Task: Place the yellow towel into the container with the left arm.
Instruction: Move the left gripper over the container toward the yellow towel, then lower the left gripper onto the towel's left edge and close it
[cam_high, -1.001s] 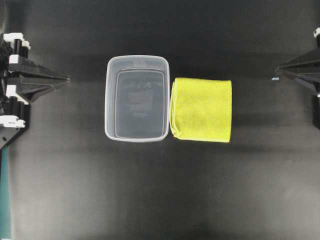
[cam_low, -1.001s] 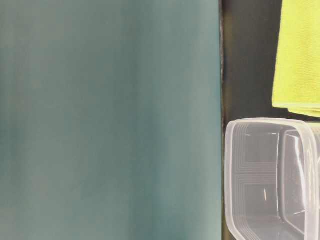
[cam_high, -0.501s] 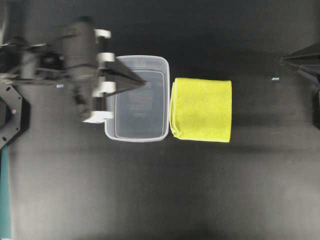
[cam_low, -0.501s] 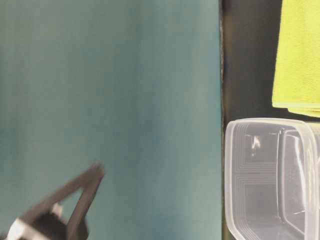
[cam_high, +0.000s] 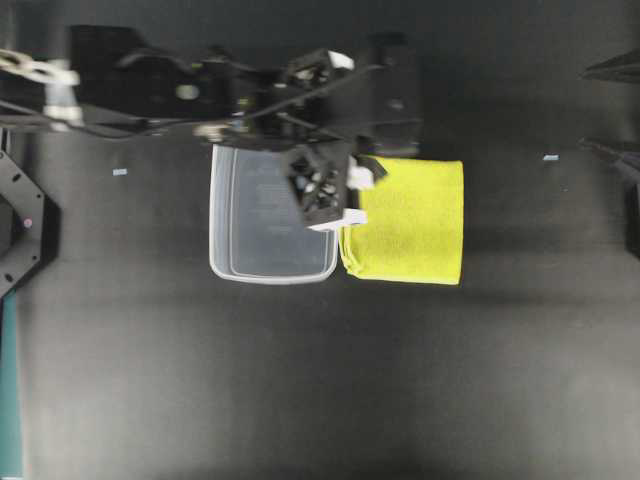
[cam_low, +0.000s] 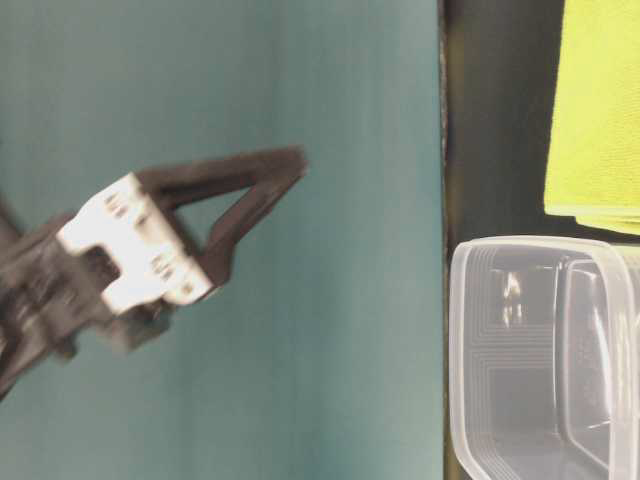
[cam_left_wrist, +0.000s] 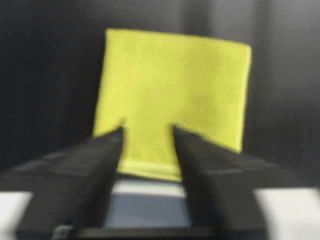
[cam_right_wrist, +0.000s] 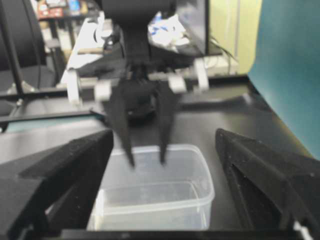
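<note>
1. Reaching across the container (cam_high: 262, 232) from the left of the overhead view, my left arm (cam_high: 150, 95) stretches along the tub's far rim, and my left gripper (cam_left_wrist: 148, 131) hangs above the seam where tub and towel meet.
2. My left fingers (cam_left_wrist: 102, 150) stand parted with a clear gap between them, and nothing is pinched in that gap; through it I see the near edge of the yellow towel (cam_high: 408, 220).
3. The yellow towel lies flat and folded on the black table (cam_high: 300, 380), just to the right of the container in the overhead view, its folded edge right up against the tub's right wall; I cannot tell whether they touch.
4. The container sits upright with nothing inside it.
5. My right gripper (cam_right_wrist: 162, 165) is spread wide, its two fingers (cam_right_wrist: 60, 170) far apart at either side of its own camera's view, gripping nothing.
6. From that camera I see my left fingertips pointing down in front of the tub's far rim.
</note>
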